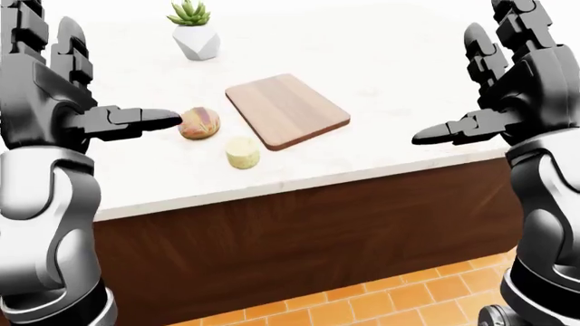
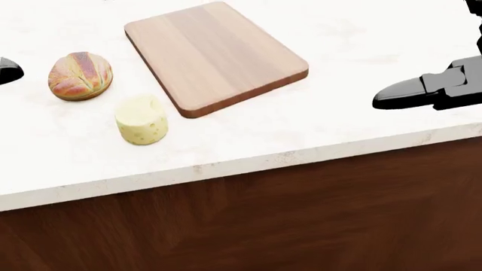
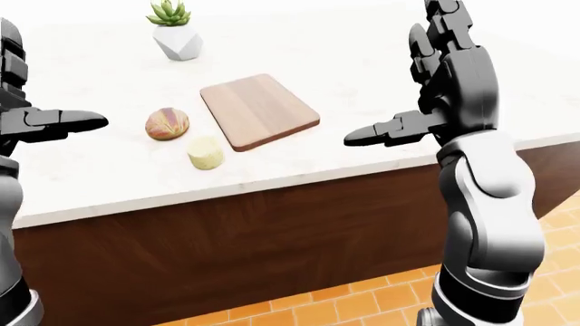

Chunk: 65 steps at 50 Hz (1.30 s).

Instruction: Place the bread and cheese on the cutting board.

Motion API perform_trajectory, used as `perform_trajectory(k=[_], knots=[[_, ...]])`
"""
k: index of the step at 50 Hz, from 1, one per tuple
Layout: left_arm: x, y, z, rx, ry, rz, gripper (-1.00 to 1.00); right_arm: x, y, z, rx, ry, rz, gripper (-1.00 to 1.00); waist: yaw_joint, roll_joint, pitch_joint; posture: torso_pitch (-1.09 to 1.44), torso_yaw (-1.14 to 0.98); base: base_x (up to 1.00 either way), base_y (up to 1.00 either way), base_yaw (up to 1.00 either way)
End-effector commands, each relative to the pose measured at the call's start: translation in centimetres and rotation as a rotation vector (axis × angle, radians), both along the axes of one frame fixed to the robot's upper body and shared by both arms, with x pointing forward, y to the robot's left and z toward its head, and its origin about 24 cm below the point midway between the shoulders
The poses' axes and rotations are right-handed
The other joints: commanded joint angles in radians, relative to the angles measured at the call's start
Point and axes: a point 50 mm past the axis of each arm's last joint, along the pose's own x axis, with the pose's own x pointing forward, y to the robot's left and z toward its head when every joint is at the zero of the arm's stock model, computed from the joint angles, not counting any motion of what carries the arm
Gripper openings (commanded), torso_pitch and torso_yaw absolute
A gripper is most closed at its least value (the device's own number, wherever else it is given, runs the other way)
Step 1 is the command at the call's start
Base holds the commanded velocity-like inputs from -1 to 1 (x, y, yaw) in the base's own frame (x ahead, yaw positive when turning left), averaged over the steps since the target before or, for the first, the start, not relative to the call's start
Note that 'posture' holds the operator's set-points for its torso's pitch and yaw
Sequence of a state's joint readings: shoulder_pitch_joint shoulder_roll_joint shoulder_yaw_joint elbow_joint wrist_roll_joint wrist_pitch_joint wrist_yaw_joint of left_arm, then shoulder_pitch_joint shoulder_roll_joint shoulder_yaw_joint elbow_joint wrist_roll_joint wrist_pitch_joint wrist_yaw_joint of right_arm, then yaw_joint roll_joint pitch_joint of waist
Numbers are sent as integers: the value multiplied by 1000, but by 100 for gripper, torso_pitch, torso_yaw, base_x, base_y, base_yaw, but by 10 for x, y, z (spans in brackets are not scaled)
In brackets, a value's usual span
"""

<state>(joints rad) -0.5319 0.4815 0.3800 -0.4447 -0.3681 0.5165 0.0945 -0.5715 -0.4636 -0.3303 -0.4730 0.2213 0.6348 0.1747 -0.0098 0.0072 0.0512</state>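
Note:
A round crusty bread roll (image 2: 79, 75) lies on the white counter at the head view's upper left. Just below and right of it stands a pale yellow cheese cylinder (image 2: 140, 119). The wooden cutting board (image 2: 215, 53) lies bare to their right, set at a slant. My left hand (image 1: 54, 75) is raised at the left, fingers spread open, holding nothing. My right hand (image 3: 444, 75) is raised at the right, also open and empty, well apart from the board.
A small succulent in a white faceted pot (image 1: 195, 34) stands on the white marble counter (image 2: 361, 51) above the board. Dark wood panelling (image 2: 301, 220) fronts the counter. Orange floor tiles (image 1: 381, 302) show below.

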Motion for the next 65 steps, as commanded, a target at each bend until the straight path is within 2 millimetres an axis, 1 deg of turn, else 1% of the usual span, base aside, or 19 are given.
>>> perform_trajectory(k=[1, 4, 13, 17, 19, 21, 27, 29, 30, 40, 43, 51, 54, 56, 57, 59, 63, 64, 65], knots=[[-7, 2, 13, 16, -74, 18, 100, -5, 3, 13, -17, -73, 13, 100, 2, 0, -12, 0, 0, 13, 20, 0], [-7, 1, 13, 17, -73, 18, 100, -5, 3, 14, -17, -74, 13, 100, -5, 89, -36, 0, 0, 13, 19, 0], [-8, 2, 14, 16, -76, 20, 100, -5, 4, 14, -20, -74, 15, 100, 11, 7, -18, 0, 0, 13, 19, 0], [-8, 2, 14, 16, -77, 21, 100, -5, 4, 14, -20, -75, 16, 100, 17, -66, -24, 0, 0, 13, 20, 0], [-8, 2, 15, 16, -79, 20, 100, -5, 5, 14, -20, -75, 18, 100, 8, -44, -25, 0, 0, 13, 19, 0], [-7, 3, 16, 16, -79, 21, 100, -5, 5, 14, -20, -75, 18, 100, 9, -55, -26, 0, 0, 13, 20, 0], [-8, 3, 16, 16, -80, 22, 100, -5, 4, 15, -21, -76, 17, 100, 3, 0, -14, 0, 0, 13, 19, 0], [-7, 4, 17, 17, -80, 22, 100, -5, 4, 15, -21, -77, 17, 100, -4, 47, -23, 0, 0, 13, 18, 0], [-7, 4, 16, 16, -80, 23, 100, -5, 4, 15, -21, -77, 17, 100, -5, 89, -35, 0, 0, 12, 20, 0], [-7, 4, 16, 17, -80, 24, 100, -6, 4, 15, -24, -78, 14, 100, 13, -6, -16, 0, 0, 13, 19, 0], [-7, 4, 16, 19, -79, 24, 100, -6, 4, 15, -24, -77, 14, 100, 17, -68, -27, 0, 0, 13, 19, 0], [-8, 4, 15, 19, -79, 23, 100, -6, 3, 15, -27, -78, 13, 100, 6, -23, -20, 0, 0, 13, 19, 0], [-8, 3, 16, 18, -79, 22, 100, -5, 2, 14, -37, -79, -1, 100, -1, 24, -15, 0, 0, 13, 16, 0], [-9, 2, 15, 19, -79, 22, 100, -3, 0, 14, -42, -83, -17, 100, -8, 92, -30, 0, 0, 2, 1, 0], [-9, 3, 15, 18, -80, 23, 100, -3, 0, 15, -48, -82, -21, 100, -2, 44, -11, 0, 0, 0, 0, 0], [-9, 3, 16, 18, -80, 23, 100, -2, 0, 13, -46, -77, -22, 100, 3, 40, -13, 0, 0, 0, 0, 0], [-9, 3, 17, 19, -82, 23, 100, -1, 0, 10, -58, -63, -26, 100, 13, -29, -9, 0, 0, 0, 0, 0], [-9, 3, 17, 19, -83, 23, 100, -1, 0, 10, -60, -61, -26, 100, 12, -38, -2, 0, 0, 0, 0, 0], [-9, 3, 17, 19, -83, 23, 100, -1, 0, 10, -58, -60, -23, 100, 17, -15, -8, 0, 0, 0, 0, 0]])
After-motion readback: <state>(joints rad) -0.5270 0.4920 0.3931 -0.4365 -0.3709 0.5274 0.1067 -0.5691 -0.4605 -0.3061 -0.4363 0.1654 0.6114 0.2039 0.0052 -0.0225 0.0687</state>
